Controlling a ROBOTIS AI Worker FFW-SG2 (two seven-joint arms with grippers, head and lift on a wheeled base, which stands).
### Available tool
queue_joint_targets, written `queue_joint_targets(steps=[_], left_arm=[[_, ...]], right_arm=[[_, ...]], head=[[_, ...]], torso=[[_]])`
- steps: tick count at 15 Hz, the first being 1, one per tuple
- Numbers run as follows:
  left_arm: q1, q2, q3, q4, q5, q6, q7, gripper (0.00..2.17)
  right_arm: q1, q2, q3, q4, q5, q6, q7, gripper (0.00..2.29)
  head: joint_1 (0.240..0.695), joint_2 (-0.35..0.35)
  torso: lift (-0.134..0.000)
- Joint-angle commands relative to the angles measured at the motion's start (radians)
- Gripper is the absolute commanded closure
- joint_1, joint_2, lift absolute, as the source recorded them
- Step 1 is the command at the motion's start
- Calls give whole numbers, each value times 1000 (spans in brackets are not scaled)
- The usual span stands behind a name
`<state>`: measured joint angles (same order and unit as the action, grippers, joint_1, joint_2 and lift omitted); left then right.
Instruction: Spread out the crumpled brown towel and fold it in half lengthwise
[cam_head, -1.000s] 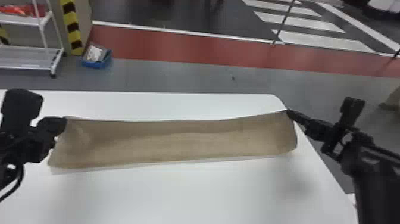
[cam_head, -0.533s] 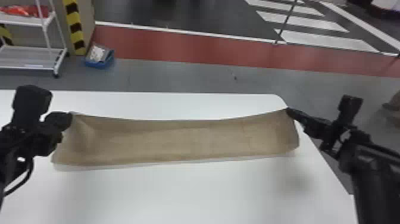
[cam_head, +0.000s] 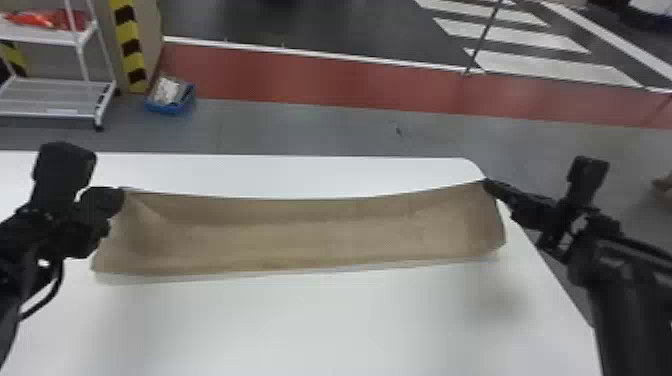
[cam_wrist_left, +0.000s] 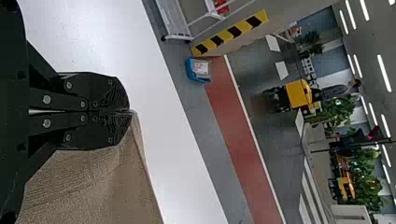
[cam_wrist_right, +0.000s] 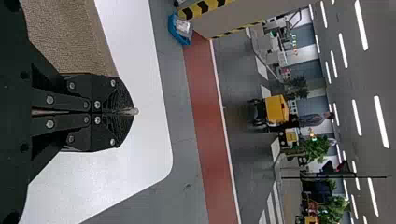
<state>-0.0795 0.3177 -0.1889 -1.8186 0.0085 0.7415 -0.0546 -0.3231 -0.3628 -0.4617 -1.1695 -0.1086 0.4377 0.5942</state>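
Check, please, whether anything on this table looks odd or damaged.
Nothing stands out: I see no spill or tear. The brown towel only bows along its far edge, between the left gripper and right gripper pinching its far corners.

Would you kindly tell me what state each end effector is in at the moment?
Left end effector: closed on the brown towel, at its far left corner.
Right end effector: closed on the towel's far right corner.

Hazard stripes (cam_head: 131, 46), a red floor lane (cam_head: 320, 80) and ceiling lights (cam_wrist_left: 384, 73) show an industrial hall.
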Motion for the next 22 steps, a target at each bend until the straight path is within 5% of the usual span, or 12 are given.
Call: queue_joint_targets(steps=[1, 3, 4, 5, 7, 16, 22], left_arm=[[-6, -2, -7, 18, -4, -21, 2, 1389], [-17, -2, -33, 38, -5, -52, 15, 1247], [-23, -2, -46, 48, -7, -70, 13, 593], [-31, -3, -57, 59, -9, -73, 15, 49], [-39, -12, -58, 71, -13, -83, 32, 2], [136, 0, 69, -79, 64, -119, 59, 22], [173, -3, 114, -168, 168, 154, 13, 242]], right_arm=[[-10, -1, 15, 19, 9, -15, -4, 1278], [-13, -1, 34, 30, 21, -49, -27, 998], [-10, 2, 35, 30, 35, -55, -33, 768], [-2, 2, 43, 30, 35, -73, -65, 306], [15, 1, 37, 25, 38, -113, -88, 33], [213, -5, -71, -153, -94, -113, -74, 70], [253, -5, -97, -157, -114, -129, -59, 90]], head=[[695, -248], [695, -246], [695, -247], [695, -250], [695, -263], [695, -285], [695, -303]], torso=[[-124], [-124], [-124], [-124], [-124], [-124], [-124]])
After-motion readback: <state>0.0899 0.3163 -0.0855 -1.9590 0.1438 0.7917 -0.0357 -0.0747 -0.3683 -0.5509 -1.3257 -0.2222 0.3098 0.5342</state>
